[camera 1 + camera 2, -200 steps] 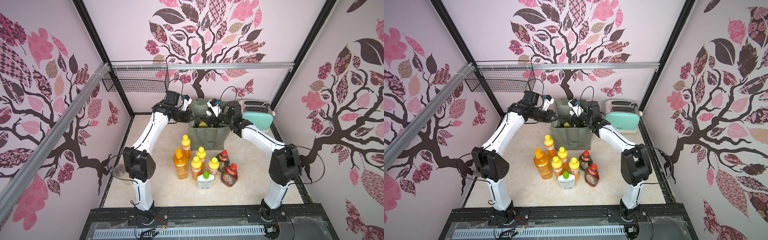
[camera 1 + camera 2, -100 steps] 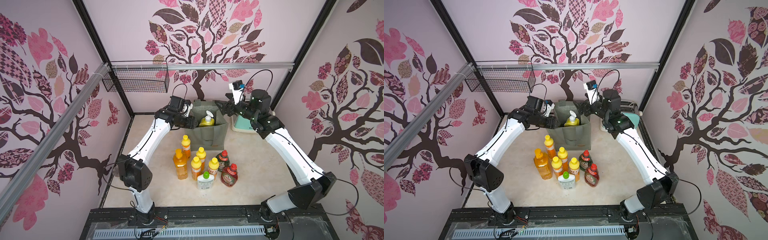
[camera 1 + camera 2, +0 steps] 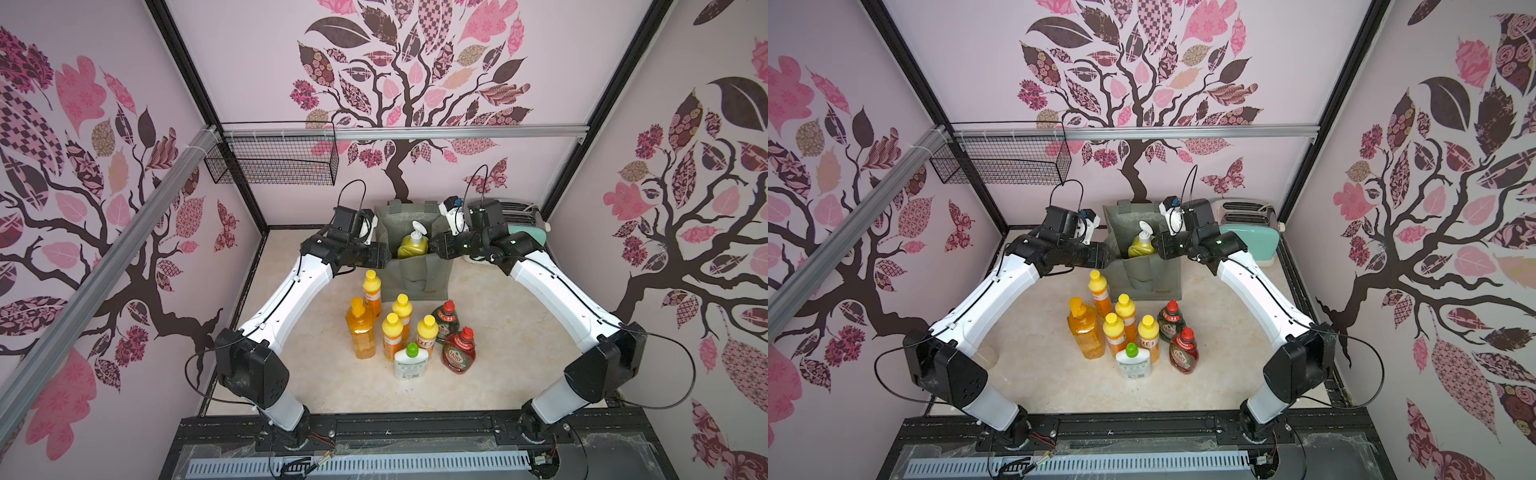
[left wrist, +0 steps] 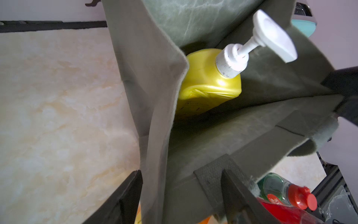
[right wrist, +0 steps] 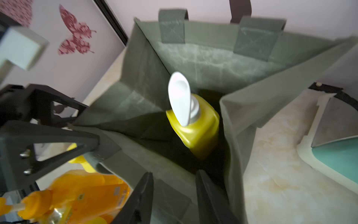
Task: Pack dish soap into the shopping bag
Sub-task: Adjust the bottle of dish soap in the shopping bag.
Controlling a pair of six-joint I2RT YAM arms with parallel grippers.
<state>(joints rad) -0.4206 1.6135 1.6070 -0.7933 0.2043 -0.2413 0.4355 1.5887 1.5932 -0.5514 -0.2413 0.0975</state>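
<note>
The grey-green shopping bag (image 3: 415,270) stands at the back of the table with a big yellow white-pump dish soap bottle (image 3: 412,246) leaning inside it. In the left wrist view my left gripper (image 4: 181,171) is open, its jaws straddling the bag's near left corner (image 4: 155,155). My right gripper (image 5: 174,172) is open at the bag's right front rim (image 5: 170,159), with fabric between the jaws. Several bottles stand in front of the bag: an orange pump bottle (image 3: 360,332), small orange yellow-capped ones (image 3: 392,336), a green Fairy (image 3: 445,318), a red Fairy (image 3: 459,351) and a white green-capped one (image 3: 411,361).
A teal toaster (image 3: 525,232) sits right of the bag, close behind my right wrist. A black wire basket (image 3: 274,160) hangs on the back left wall. A black rail (image 3: 395,424) runs along the table's front edge.
My left gripper has opened at the bag's left rim. My right arm rose away from the bag mouth, then came back down to the right rim with its jaws narrower.
</note>
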